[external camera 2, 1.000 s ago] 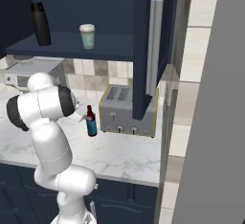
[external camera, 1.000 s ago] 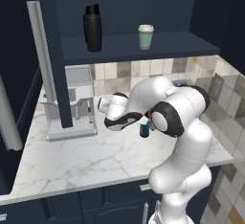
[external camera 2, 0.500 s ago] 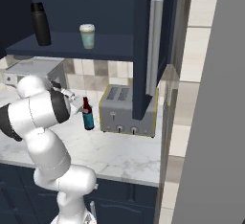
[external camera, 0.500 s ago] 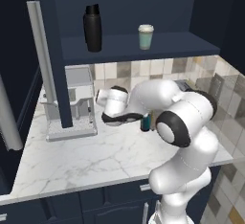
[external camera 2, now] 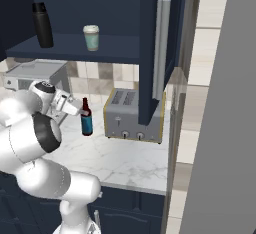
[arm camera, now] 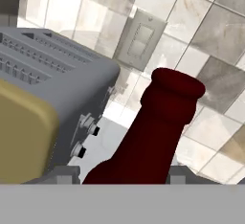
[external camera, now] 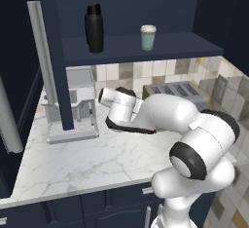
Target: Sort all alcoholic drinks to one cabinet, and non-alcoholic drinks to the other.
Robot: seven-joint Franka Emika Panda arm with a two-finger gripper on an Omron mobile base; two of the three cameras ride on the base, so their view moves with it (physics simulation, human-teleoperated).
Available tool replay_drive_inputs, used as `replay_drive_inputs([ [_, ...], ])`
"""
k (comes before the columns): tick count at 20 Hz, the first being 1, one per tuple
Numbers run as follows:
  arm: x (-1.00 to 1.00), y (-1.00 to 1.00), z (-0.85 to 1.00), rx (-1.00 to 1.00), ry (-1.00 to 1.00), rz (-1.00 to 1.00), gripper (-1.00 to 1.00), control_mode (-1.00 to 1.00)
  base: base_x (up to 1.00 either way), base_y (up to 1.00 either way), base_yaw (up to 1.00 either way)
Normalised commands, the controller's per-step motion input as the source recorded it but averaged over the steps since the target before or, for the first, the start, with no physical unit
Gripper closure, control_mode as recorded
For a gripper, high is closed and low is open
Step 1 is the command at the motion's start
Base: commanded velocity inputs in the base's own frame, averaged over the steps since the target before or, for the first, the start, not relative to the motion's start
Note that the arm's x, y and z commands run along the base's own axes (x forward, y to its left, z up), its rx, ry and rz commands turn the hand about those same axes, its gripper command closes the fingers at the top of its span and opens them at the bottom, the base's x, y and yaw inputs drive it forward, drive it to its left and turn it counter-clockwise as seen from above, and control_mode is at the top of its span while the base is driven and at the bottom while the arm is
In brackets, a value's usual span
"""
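While the gripper (external camera 2: 80, 109) meets the dark red-brown bottle (external camera 2: 86, 117) at its neck, finger closure is indiscernible.

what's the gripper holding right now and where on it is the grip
The gripper holds the dark red-brown bottle with the blue label. The fingers sit on its upper body, just below the neck, beside the toaster.

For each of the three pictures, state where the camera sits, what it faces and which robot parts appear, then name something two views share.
Left base view: behind-left, over the white arm, facing the flask and cup on the shelf.
Right base view: behind-right, facing the gripper at the dark red-brown bottle beside the toaster.
Hand view: along the gripper, at the bottle's neck.
Both base views share flask, cup and toaster.
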Motion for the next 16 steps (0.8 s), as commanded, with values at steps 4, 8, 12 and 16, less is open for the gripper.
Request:
replay_drive_inputs([
  [4, -0.53, -0.14, 0.36, 0.15, 0.05, 0.23, 1.0, -1.0, 0.0, 0.0, 0.0],
  [8, -0.51, -0.11, 0.42, 0.18, 0.02, 0.26, 1.0, -1.0, 0.0, 0.0, 0.0],
  [12, -0.45, -0.1, 0.45, 0.19, 0.0, 0.27, 1.0, -1.0, 0.0, 0.0, 0.0],
  [16, -0.45, -0.08, 0.39, 0.16, 0.0, 0.25, 1.0, -1.0, 0.0, 0.0, 0.0],
])
